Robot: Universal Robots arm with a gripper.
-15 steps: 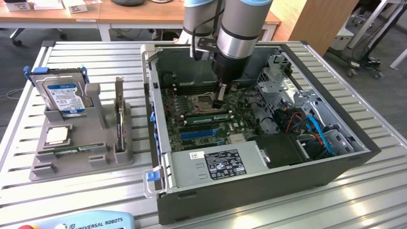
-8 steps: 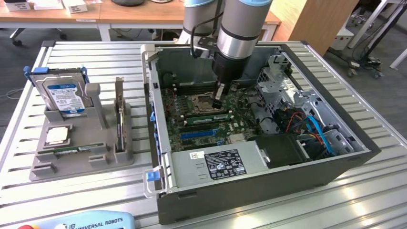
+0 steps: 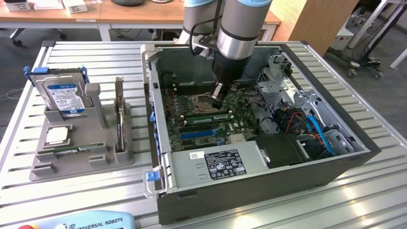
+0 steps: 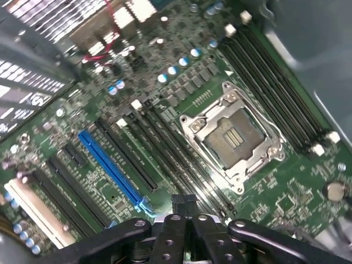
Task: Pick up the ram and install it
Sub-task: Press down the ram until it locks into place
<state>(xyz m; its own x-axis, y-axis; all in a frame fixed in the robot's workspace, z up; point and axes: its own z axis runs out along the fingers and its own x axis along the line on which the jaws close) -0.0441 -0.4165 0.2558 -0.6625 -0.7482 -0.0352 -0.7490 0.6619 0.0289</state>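
Note:
The ram shows as a long thin green stick standing along a memory slot beside the empty processor socket inside the open computer case. My gripper reaches down into the case and hangs over the right end of that stick. Its fingers are shut, with nothing visible between them. I cannot tell whether the tips touch the stick's top edge. In the wrist view the shut gripper sits directly over the row of dark memory slots, with the socket beside them.
A grey fixture left of the case holds a hard drive, an upright expansion card, a square silver chip and a thin green strip. The power supply, drive cage and cables crowd the case.

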